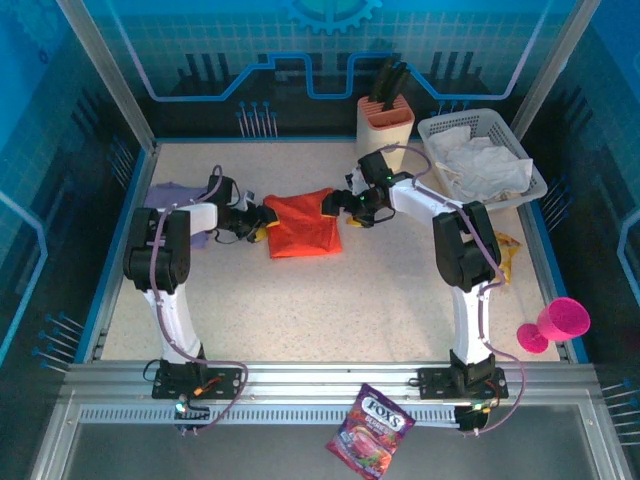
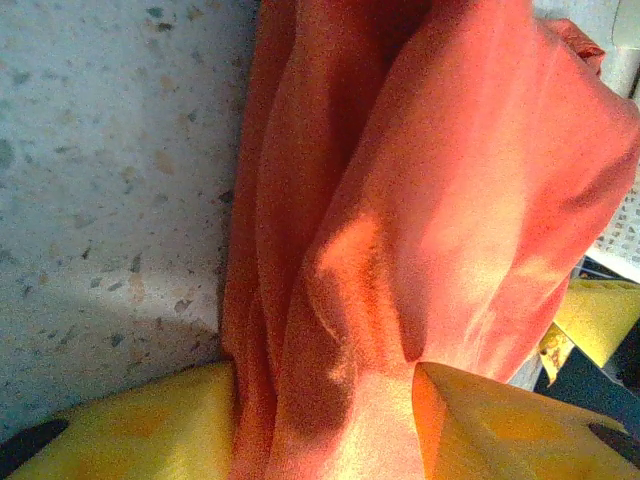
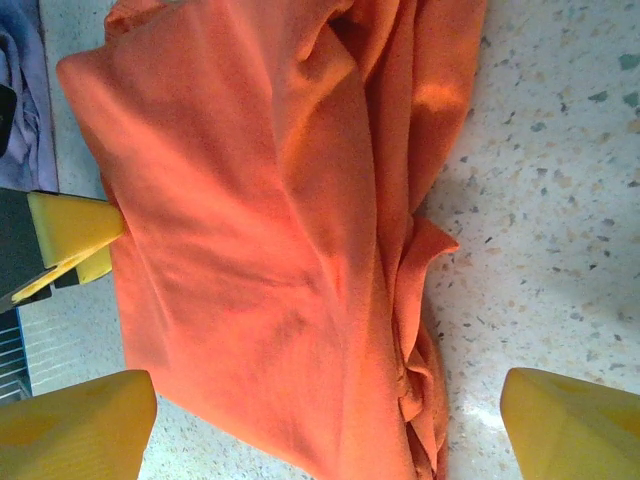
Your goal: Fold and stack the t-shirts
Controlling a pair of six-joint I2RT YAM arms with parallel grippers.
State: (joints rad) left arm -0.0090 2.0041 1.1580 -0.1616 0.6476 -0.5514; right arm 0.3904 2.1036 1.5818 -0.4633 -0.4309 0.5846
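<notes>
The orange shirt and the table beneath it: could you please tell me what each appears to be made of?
The orange shirt looks like soft matte cloth, probably cotton knit: it bunches into loose folds without shine. The table looks hard and smooth, pale with dark and tan flecks, like terrazzo, possibly printed laminate.

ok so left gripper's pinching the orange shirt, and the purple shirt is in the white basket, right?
No: the purple shirt lies on the table, left side, not in the white basket, per the top external view. The left gripper is still closing on the orange shirt.
</notes>
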